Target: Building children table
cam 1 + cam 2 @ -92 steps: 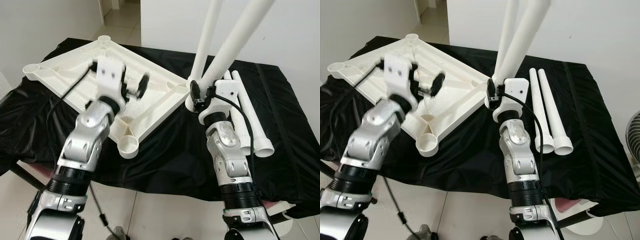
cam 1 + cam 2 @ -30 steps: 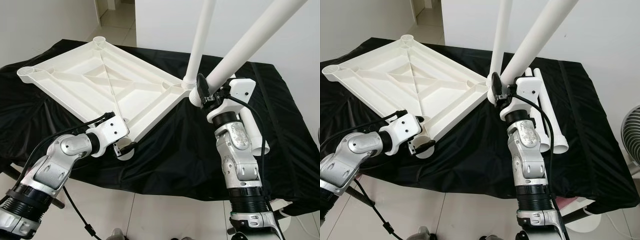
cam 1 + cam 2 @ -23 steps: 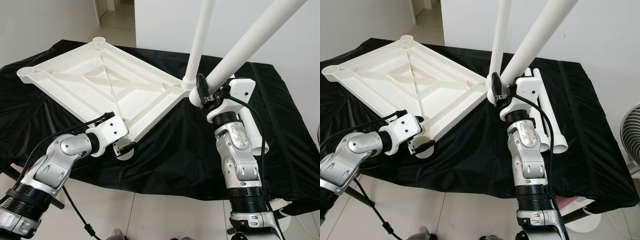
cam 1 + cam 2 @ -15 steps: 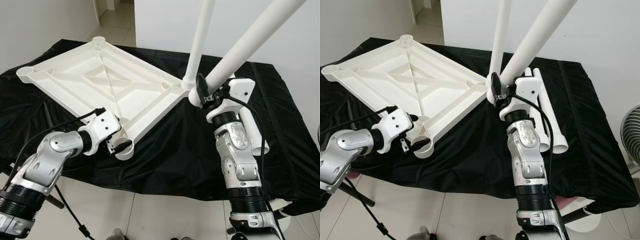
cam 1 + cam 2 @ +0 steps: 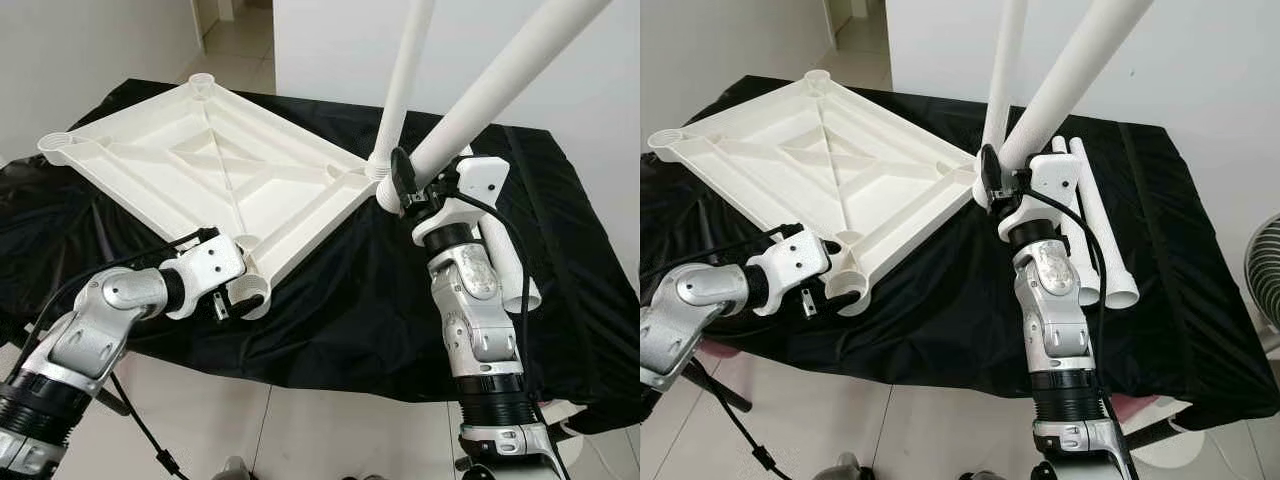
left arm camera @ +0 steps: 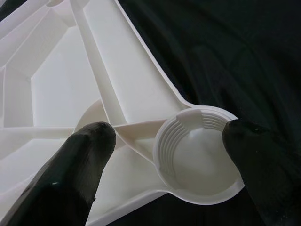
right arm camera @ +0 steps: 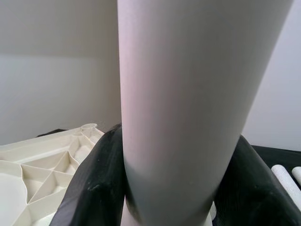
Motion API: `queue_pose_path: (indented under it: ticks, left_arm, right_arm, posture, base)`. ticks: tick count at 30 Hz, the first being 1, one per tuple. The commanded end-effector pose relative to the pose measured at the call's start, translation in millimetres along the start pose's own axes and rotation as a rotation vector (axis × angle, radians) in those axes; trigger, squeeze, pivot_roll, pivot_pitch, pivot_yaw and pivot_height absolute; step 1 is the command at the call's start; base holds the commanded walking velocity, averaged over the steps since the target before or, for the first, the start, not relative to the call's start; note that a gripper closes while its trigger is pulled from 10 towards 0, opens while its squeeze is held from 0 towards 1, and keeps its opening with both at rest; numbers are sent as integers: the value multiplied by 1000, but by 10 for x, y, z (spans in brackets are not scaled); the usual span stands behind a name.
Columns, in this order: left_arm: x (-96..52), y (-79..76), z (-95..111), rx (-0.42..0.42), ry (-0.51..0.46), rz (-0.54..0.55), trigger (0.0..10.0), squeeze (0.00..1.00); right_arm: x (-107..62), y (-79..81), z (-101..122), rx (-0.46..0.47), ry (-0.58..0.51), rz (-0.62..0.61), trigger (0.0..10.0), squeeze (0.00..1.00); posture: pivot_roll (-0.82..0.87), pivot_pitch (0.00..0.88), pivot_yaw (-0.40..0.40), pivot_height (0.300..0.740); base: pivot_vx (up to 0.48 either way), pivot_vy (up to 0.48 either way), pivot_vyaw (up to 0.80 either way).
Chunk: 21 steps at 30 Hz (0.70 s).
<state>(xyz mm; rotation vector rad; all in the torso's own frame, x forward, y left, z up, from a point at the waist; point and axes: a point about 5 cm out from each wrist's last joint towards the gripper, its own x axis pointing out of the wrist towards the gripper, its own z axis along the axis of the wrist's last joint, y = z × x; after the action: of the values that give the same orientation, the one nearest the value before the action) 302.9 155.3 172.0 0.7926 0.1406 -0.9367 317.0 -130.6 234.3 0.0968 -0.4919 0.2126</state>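
Left hand (image 5: 243,297) now straddling tabletop (image 5: 200,170) corner socket (image 6: 197,153), socket empty

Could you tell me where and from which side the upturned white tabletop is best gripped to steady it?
Probably at the near corner leg socket of the tabletop, approached from the robot's side of the table. That round socket overhangs the black cloth, leaving both sides free; the left gripper already has its fingers either side of it. The right gripper holds a leg.
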Motion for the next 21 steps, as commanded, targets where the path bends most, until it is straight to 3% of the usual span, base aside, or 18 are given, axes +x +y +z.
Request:
queue_pose_path:
  ticks: [1,7,14,21]
  left_arm:
    - [106,-42,-45,10,32,47,10000,0]
    - [221,-84,42,23,-12,33,10000,0]
    - [570,-165,307,43,-107,9,10000,0]
    - [731,-165,527,49,-178,7,10000,0]
  right_arm:
    - [36,16,79,-9,-39,11,10000,0]
    - [48,6,91,-6,-43,4,10000,0]
    - [59,47,94,6,-45,11,10000,0]
    - [46,57,78,14,-43,3,10000,0]
  posture:
    - [128,73,-21,740]
    - [126,79,-28,740]
    - [100,86,-27,740]
    - [96,89,-17,740]
  base:
    - [0,0,0]
    - [0,0,0]
    - [0,0,0]
    - [0,0,0]
